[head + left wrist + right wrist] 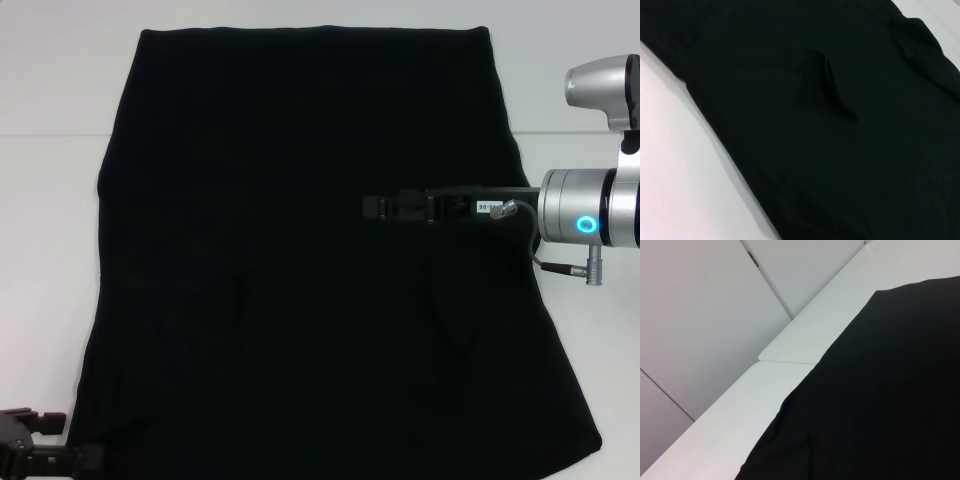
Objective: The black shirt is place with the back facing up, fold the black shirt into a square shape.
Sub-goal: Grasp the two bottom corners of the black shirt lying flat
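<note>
The black shirt (310, 250) lies spread flat on the white table (60, 90), plain side up, with no sleeves sticking out and a few low wrinkles near its middle. My right gripper (385, 207) reaches in from the right and hovers over the shirt's centre, black against black cloth. My left gripper (60, 455) sits at the near left corner of the shirt, right by the hem. The left wrist view shows the shirt (830, 125) with a raised crease, and the right wrist view shows the shirt's (880, 400) edge on the table (790, 370).
A seam between two white tabletops (50, 135) runs across behind the shirt's left side. Bare table lies left and right of the cloth. A grey surface lies beyond the table's left edge.
</note>
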